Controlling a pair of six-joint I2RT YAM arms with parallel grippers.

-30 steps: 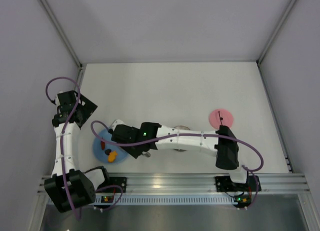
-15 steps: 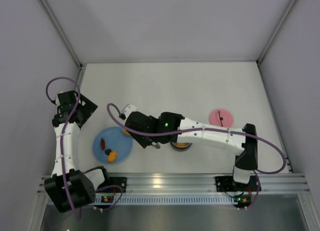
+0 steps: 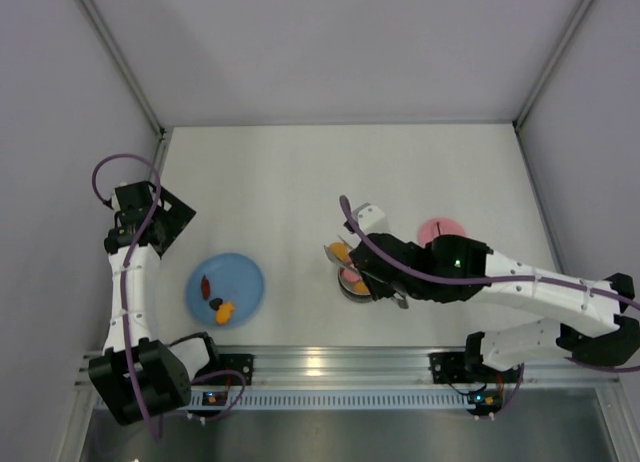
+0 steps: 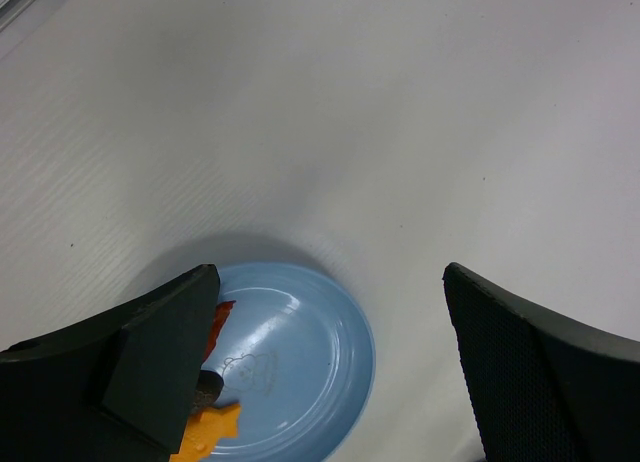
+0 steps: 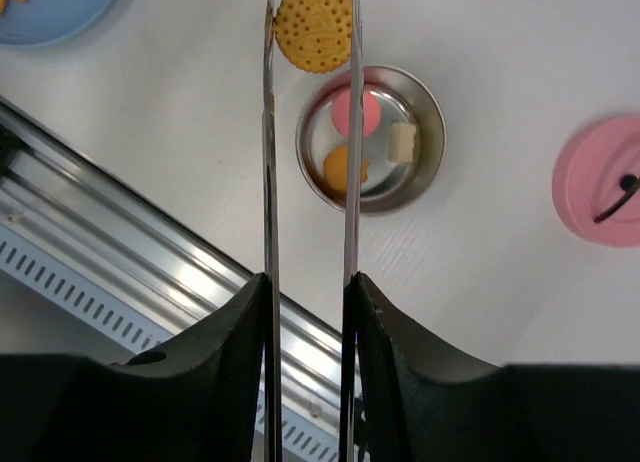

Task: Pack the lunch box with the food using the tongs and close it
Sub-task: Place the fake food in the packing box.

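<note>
A: Right wrist view: right gripper (image 5: 308,282) is clamped on the tongs (image 5: 268,162), squeezing both arms nearly parallel. The tips pinch a round orange biscuit piece (image 5: 313,26).

B: Where's that relative to the lunch box (image 5: 410,197)?

A: Box sits just below-right of the tips in that view, and the biscuit's edge is just short of its rim (height above it I can't tell). Inside are a pink piece (image 5: 362,112), an orange slice (image 5: 343,167) and a pale cream block (image 5: 402,142).

B: Box position on the table (image 3: 300,182)?

A: Top view puts it near the front edge, about mid-width. The pink lid (image 5: 600,182) lies flat, off the box, toward the right edge and a bit farther back.

B: Left side?

A: Up near the left edge, the left gripper (image 4: 330,272) has jaws wide apart with nothing between them. The blue plate (image 4: 320,362) shows below it in its wrist view, near the front-left corner. It carries a red bit (image 3: 205,282), a dark bit (image 3: 215,302) and a jagged orange piece (image 3: 226,310).
</note>
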